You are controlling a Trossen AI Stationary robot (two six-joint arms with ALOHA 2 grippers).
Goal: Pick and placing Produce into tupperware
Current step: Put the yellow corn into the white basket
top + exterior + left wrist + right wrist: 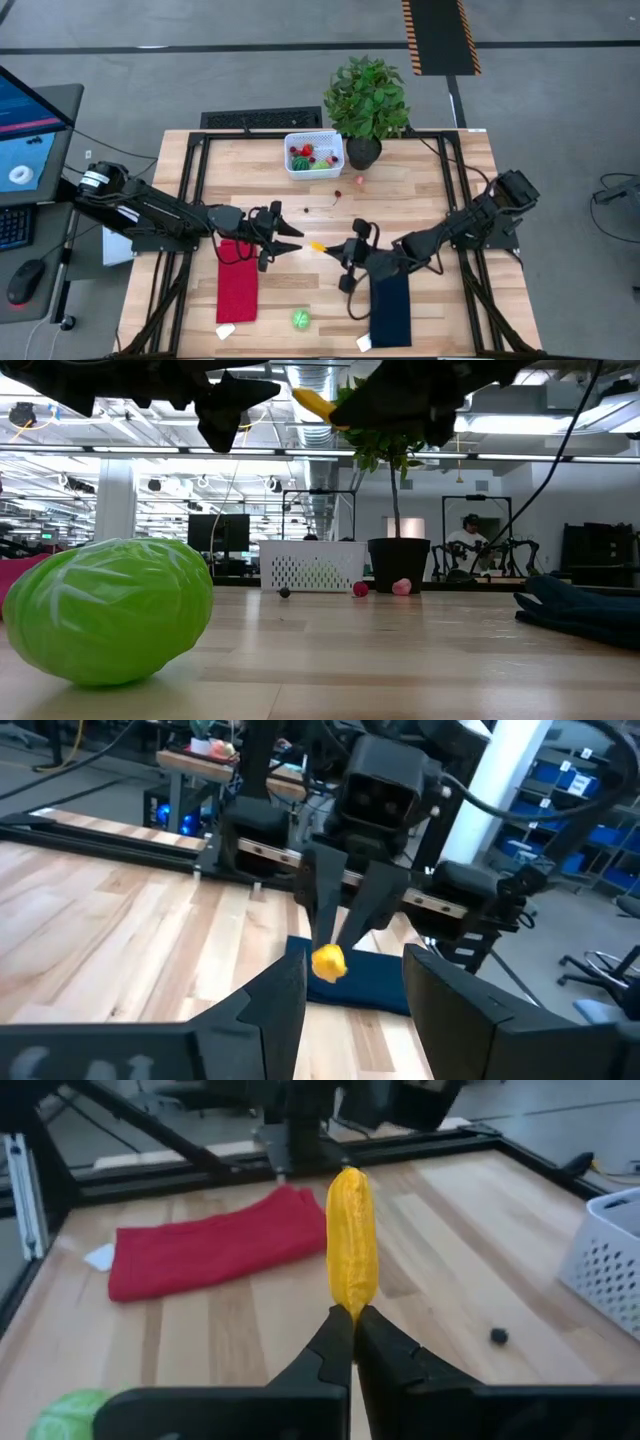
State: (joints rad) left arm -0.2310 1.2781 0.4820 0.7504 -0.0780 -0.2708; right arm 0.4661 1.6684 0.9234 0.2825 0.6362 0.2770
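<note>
High view shows both arms meeting over the middle of the table, where the right gripper (333, 248) is clenched on one end of a yellow corn cob (352, 1252) held up off the wood, while the left gripper (290, 238), facing it, has its fingers spread apart just clear of the cob's other end. The white basket (314, 153) sits at the far edge beside the potted plant (367, 98), already holding several toy fruits (305, 156), and a green cabbage (300, 319) lies near the front edge between the red cloth (237, 281) and the blue cloth (391, 309).
</note>
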